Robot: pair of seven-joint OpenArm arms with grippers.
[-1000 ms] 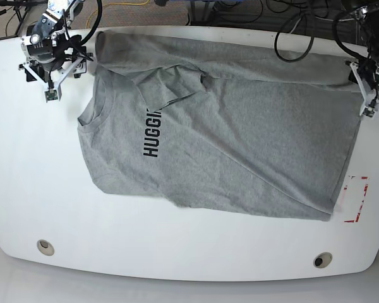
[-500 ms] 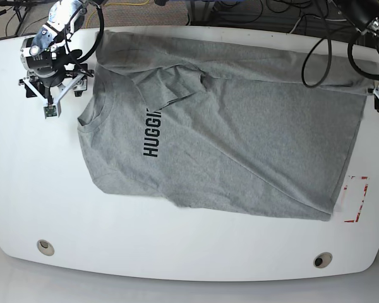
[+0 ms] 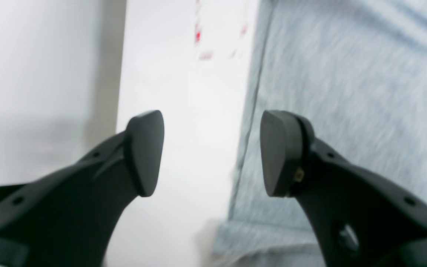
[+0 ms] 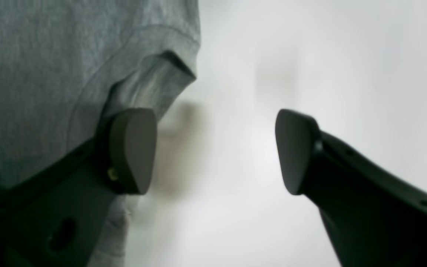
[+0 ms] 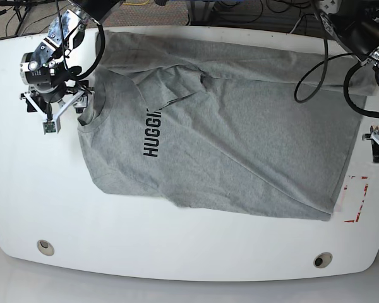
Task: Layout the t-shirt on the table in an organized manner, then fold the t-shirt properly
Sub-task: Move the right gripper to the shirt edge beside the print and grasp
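While lying creased, heather-grey t-shirt (image 5: 240, 139) covers smooth table (image 5: 177, 246).

One t-shirt (image 5: 240, 139), one table (image 5: 25, 189), two grommet holes (image 5: 45, 247)

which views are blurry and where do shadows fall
Left wrist: smeared, the t-shirt weave and red mark streaked. Right wrist: softer blur, a finger shadow on the table. Base: sharp, evenly lit, faint shadows under the t-shirt's edges.
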